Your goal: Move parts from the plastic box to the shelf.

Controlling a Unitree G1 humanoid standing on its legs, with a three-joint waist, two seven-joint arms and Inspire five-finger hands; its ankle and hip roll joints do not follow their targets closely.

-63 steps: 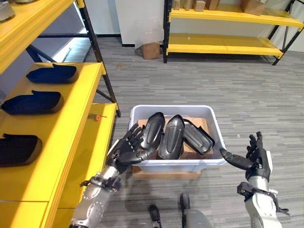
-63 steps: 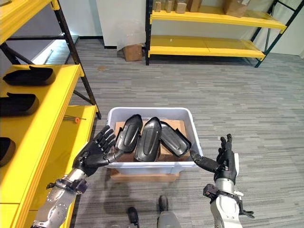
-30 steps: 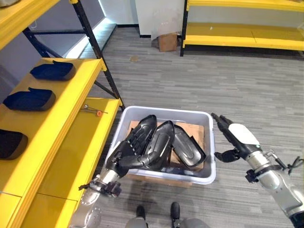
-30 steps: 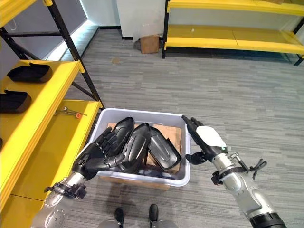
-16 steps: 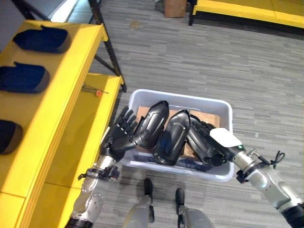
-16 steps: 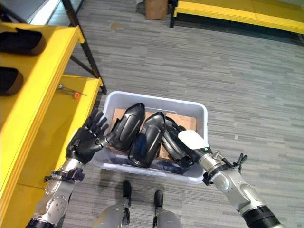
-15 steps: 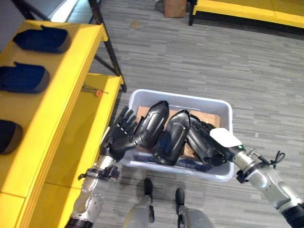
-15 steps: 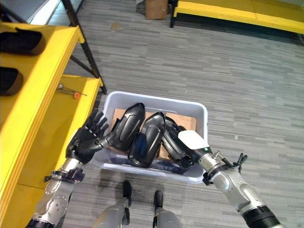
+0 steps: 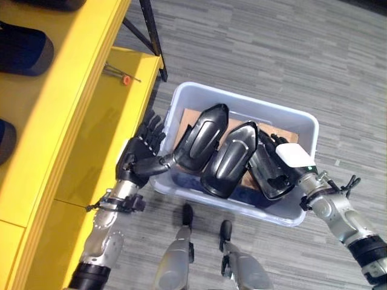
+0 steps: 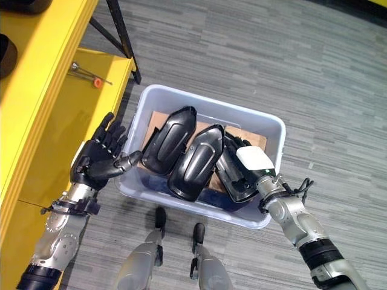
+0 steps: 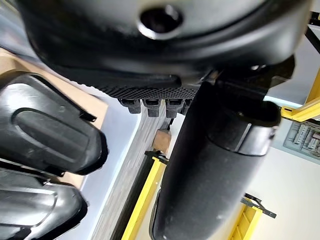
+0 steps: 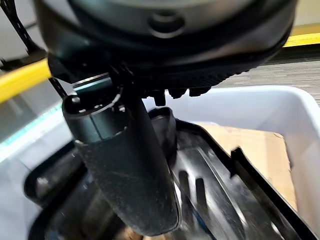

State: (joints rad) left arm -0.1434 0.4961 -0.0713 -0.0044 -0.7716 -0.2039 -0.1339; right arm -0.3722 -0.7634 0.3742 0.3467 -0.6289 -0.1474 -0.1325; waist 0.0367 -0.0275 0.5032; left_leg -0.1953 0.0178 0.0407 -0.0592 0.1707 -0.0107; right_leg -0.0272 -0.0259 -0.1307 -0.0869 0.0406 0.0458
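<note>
Some dark parts (image 9: pixel 24 45) already lie on the yellow shelf (image 9: pixel 72 90), but three parts (image 9: pixel 233 157) are left in the plastic box (image 9: pixel 242 112), the left robot hand (image 9: pixel 140 160) spread wide at its left wall, the right robot hand (image 10: pixel 251 163) reaching onto the rightmost part, fingers straight, nothing held.

box (image 9: pixel 300 208): pale translucent plastic, smooth | parts (image 9: pixel 202 138): black moulded plastic, semi-gloss | liner (image 9: pixel 186 118): brown cardboard, matt | shelf (image 9: pixel 91 139): yellow painted, smooth, slight sheen | floor (image 9: pixel 254 54): grey, wood-grain planks, matt
</note>
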